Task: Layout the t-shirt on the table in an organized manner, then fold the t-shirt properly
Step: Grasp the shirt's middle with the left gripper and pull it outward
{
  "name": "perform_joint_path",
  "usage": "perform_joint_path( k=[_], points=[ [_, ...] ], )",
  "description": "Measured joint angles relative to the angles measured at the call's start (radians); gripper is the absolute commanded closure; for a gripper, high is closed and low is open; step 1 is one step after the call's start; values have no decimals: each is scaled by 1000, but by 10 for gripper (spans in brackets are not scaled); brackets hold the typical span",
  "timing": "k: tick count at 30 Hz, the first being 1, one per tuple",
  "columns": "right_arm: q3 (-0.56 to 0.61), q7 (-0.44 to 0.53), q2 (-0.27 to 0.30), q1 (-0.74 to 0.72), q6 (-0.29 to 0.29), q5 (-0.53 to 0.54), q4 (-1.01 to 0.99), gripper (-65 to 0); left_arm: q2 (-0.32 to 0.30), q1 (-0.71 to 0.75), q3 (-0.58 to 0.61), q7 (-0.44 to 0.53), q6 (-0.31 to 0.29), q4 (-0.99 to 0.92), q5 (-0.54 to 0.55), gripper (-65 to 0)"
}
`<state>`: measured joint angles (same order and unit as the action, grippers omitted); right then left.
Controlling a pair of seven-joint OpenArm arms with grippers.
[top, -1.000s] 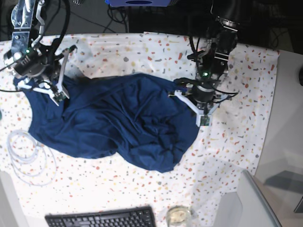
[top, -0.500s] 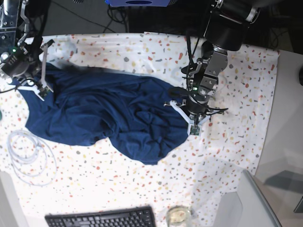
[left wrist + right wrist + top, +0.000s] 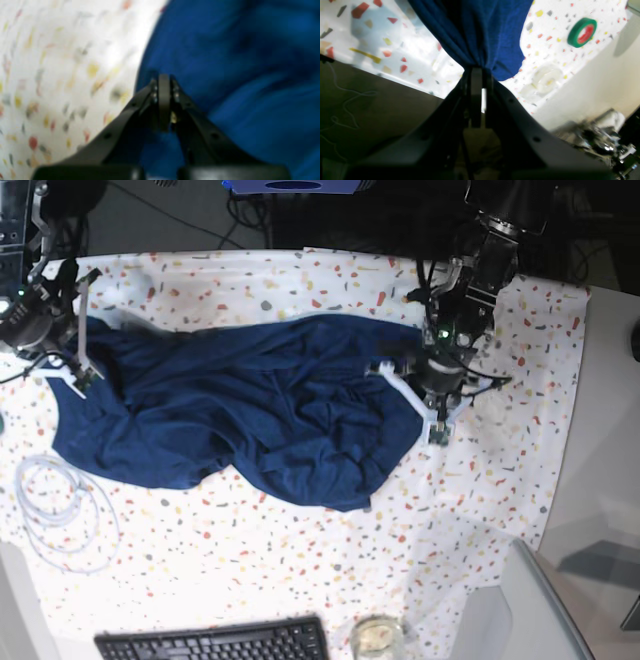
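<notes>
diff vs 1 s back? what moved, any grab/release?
Both arms pulled apart: the right gripper went toward the table's edge, the left gripper drifted slightly outward. The t-shirt stretched wider and flatter between them, less bunched near the left gripper. No grab or release: both stay shut on the fabric. The cable coil, keyboard and green tape roll unchanged.

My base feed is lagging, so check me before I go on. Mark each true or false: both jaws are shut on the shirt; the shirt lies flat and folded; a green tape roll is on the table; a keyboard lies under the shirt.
1. Both jaws shut on the shirt: true, left gripper and right gripper alike.
2. Shirt flat and folded: false, it is bunched and wrinkled.
3. Green tape roll on the table: true.
4. Keyboard under the shirt: false, it lies apart at the near edge.
</notes>
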<state>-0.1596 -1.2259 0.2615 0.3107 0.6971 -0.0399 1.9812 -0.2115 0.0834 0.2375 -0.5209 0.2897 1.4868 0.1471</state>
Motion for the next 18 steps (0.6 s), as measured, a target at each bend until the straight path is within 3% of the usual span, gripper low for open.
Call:
perform_joint_path(
  k=[4, 8, 10, 12, 16, 18],
  points=[
    [0, -2, -15, -1, 0, -9, -10, 0, 117, -130, 50, 32, 23, 25, -35, 0],
    [1, 5, -32, 4, 0, 6, -29, 0, 256, -269, 264, 17, -20, -269, 0, 0],
    [0, 3, -29, 0, 0, 3, -30, 0, 319, -315, 341, 94, -58, -422, -7, 0],
    [0, 5, -27, 0, 0, 2, -31, 0, 367, -349, 357, 107, -110, -535, -1, 0],
    [0, 2, -29, 0, 0, 3, -31, 0, 362, -377, 364, 192, -108, -669, -11, 0],
    [-5, 7, -26, 1, 0, 3, -31, 0, 354, -397, 359, 306, -116, -767, -19, 0]
  ],
)
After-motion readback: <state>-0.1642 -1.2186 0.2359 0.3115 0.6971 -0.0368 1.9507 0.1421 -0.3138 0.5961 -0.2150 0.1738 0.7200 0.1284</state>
